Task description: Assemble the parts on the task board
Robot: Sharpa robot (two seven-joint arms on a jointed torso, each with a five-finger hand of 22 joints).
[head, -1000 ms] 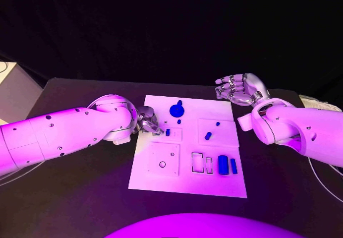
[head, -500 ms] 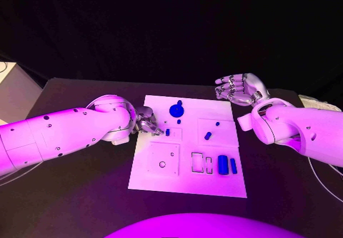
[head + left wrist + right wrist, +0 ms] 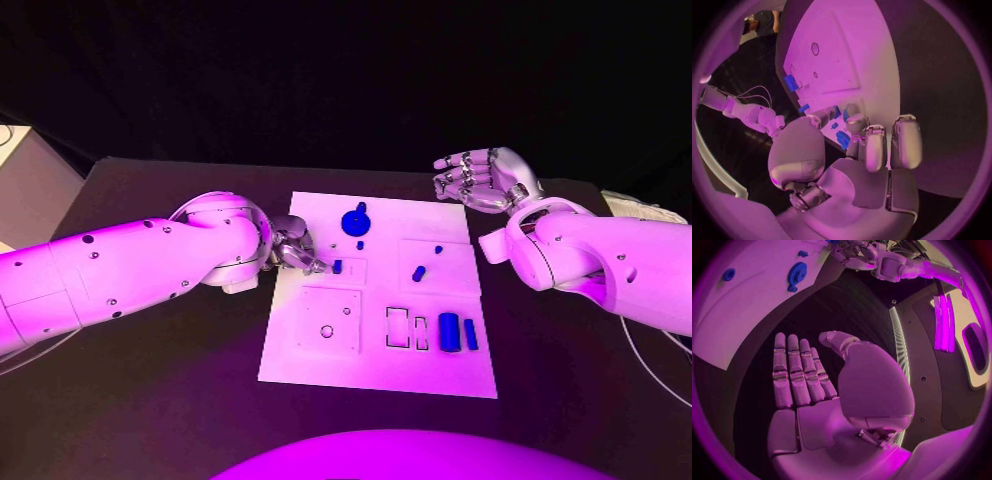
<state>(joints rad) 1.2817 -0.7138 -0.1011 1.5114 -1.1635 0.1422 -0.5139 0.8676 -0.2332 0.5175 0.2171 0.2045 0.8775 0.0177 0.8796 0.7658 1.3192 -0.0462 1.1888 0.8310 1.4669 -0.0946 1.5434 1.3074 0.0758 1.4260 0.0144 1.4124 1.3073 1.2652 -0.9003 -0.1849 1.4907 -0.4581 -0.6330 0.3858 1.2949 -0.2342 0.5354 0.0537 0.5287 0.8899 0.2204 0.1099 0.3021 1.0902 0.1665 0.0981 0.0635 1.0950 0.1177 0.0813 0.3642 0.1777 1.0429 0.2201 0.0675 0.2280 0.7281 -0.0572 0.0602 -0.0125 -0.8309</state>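
Assembly looks barely begun: left hand [image 3: 299, 248] pinches a small blue part [image 3: 338, 267] at the task board [image 3: 378, 365], other parts loose beyond its fingers, while right hand [image 3: 486, 180] hovers open and empty.

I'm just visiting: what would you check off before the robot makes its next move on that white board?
1. Left hand at the small blue part near the task board's left edge: ok.
2. Firm hold on that part: cannot tell, fingers hide the contact.
3. Right hand off the board, fingers apart, holding nothing: ok.
4. Two blue cylinders lying clear of both hands: ok.
5. Round blue part clear of the left hand: ok.
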